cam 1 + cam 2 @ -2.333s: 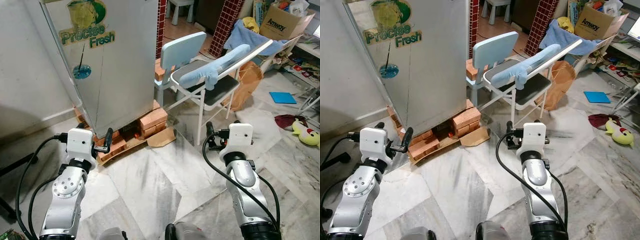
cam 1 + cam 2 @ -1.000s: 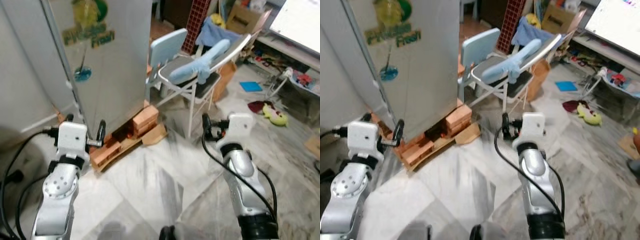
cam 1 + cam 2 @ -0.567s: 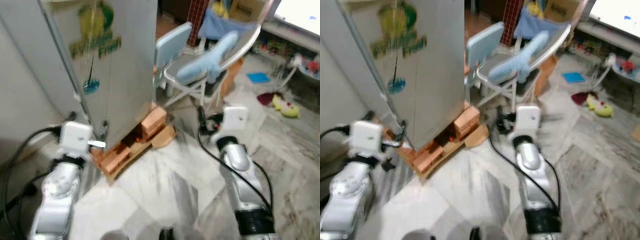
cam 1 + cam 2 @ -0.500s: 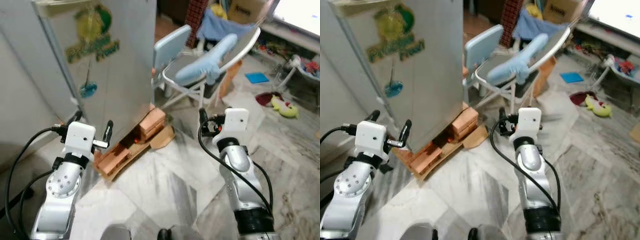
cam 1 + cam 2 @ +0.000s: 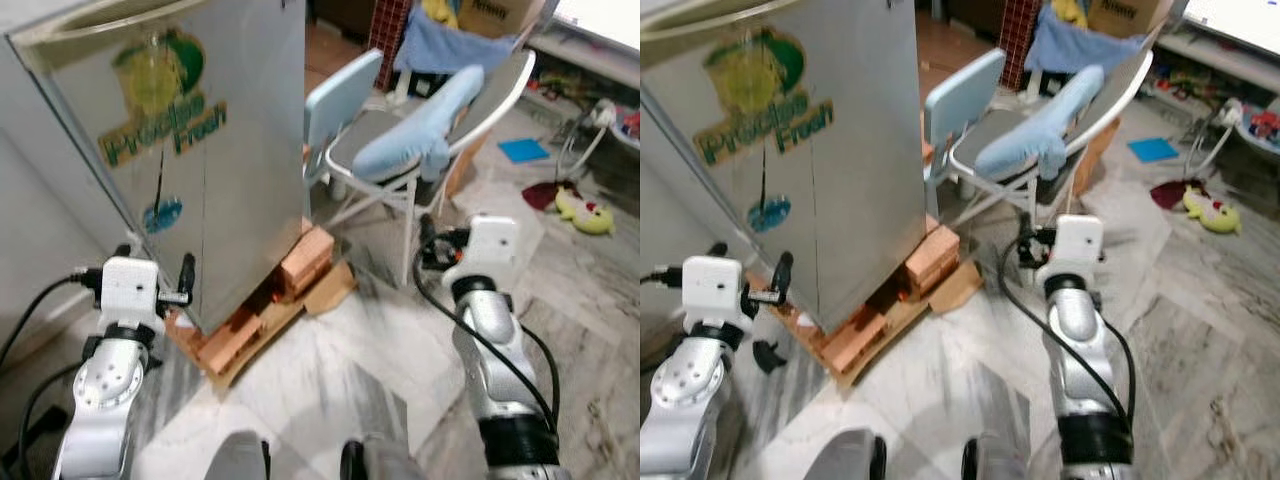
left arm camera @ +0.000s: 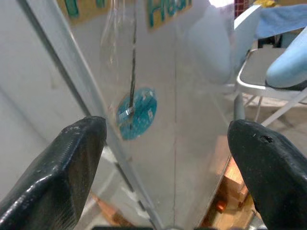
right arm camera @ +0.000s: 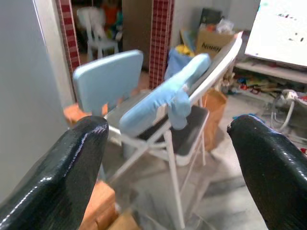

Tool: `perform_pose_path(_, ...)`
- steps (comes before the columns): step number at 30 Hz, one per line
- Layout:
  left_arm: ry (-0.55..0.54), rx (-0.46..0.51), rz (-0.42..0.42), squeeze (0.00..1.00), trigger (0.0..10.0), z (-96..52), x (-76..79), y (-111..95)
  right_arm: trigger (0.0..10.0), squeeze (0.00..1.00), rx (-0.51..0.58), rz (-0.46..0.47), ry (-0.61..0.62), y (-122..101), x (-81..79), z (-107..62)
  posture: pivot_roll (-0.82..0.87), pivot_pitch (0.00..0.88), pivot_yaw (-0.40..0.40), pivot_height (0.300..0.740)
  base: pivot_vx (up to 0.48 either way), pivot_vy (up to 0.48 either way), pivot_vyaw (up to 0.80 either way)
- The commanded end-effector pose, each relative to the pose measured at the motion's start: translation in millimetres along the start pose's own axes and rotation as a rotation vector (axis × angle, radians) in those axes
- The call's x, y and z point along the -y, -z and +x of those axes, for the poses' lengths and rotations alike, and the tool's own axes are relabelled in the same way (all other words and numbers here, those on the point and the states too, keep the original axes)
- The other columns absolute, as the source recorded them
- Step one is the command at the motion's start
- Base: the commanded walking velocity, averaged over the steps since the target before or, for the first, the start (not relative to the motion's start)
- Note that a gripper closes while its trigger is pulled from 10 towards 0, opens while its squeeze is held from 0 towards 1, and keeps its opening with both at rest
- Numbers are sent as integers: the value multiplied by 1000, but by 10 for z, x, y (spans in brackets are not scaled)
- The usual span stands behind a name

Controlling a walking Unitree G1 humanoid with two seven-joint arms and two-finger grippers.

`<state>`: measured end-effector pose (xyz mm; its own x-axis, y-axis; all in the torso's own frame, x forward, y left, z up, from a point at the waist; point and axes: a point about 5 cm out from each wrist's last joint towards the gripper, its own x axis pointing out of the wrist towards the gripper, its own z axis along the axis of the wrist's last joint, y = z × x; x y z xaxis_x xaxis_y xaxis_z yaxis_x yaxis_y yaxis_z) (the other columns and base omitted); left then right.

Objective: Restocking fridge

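Eye views – fridge: tall grey metal fridge (image 5: 215,150) with a green "Precise Fresh" sticker (image 5: 165,125), door closed, raised on orange bricks (image 5: 300,262).
Eye views – left gripper (image 5: 160,280): empty, just before the fridge's lower corner.
Left wrist view – fingers (image 6: 76,163): spread apart, round blue sticker (image 6: 137,112) between them.
Right wrist view – right gripper (image 7: 168,158): fingers apart, pale blue folding chair (image 7: 158,103) beyond.

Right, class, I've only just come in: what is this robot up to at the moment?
The robot stands facing a closed silver fridge that rests on bricks. Its left gripper is raised close to the fridge's lower front, fingers open and holding nothing. The right gripper is also open and empty, pointing toward a folding chair draped with a blue cloth. Nothing has been picked up, and no restocking has begun.
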<state>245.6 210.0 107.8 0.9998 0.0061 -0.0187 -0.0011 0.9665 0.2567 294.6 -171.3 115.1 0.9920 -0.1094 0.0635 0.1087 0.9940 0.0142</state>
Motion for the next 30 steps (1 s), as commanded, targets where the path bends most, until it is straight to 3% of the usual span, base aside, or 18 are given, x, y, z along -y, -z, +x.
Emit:
perform_pose_path(1, 16, -5, 28, 0, 10000, 88, 0, 8, 10000, 0, 5, 10, 28, 18, 16, -28, 66, 36, 26, 740, 0, 0, 0)
perform_pose_path(6, 11, -14, 20, 0, 10000, 168, -29, 2, 10000, 0, -19, 2, 49, 86, 93, -131, 62, 13, -11, 740, 0, 0, 0)
perform_pose_path(14, -62, -80, -14, 0, 10000, -59, -101, 173, 10000, 0, -70, -5, -34, 177, -40, -152, 79, 56, -76, 740, 0, 0, 0)
perform_pose_path(19, -42, -72, 6, 0, 10000, -87, -82, 165, 10000, 0, -59, -6, -55, 123, -95, -83, 88, 77, -90, 740, 0, 421, -251)
perform_pose_path(30, -37, -54, -5, 0, 10000, -69, -107, 133, 10000, 0, -67, -9, -83, 122, -154, -59, 92, 97, -104, 740, 0, 480, -800)
